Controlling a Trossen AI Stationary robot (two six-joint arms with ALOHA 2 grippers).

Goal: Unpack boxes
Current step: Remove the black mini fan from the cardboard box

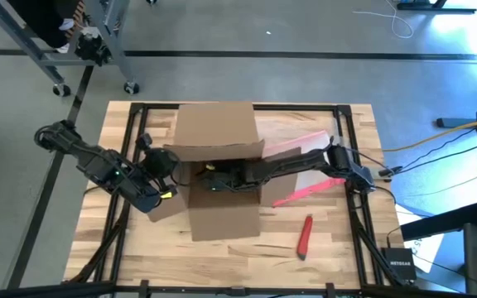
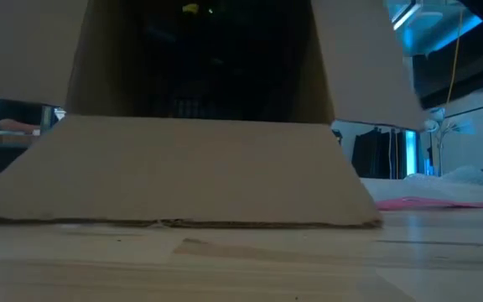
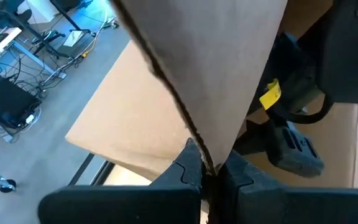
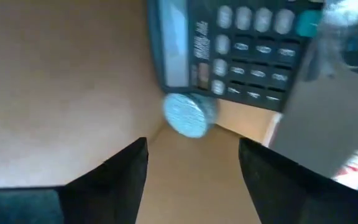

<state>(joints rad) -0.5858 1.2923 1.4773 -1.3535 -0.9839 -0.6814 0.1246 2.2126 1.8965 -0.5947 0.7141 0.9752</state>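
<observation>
One cardboard box (image 1: 216, 127) sits at the centre of the wooden counter (image 1: 338, 248), its flaps folded outward; it is the largest item present. In the low view the near flap (image 2: 183, 172) slopes down to the counter surface and fills most of the frame, with the dark interior above it.

Two arms are at work. The left claw (image 3: 207, 177) is at the box's left side, its fingers pressed together on the edge of one cardboard flap, pinching it. The right arm reaches across from the right side of the counter, and the right claw (image 4: 191, 165) is inside the box with its fingers spread and nothing between them.

Inside the box, ahead of the right claw, lie one dark calculator (image 4: 241, 50) with rows of keys and a display, and one small round silvery object (image 4: 188, 115) touching its edge; what the round object is cannot be told.

On the counter right of the box: one red pen-like tool (image 1: 305, 236) near the front edge, well apart from the box, and one clear pouch with a pink-red edge (image 1: 305, 165) farther back, partly under the right arm
</observation>
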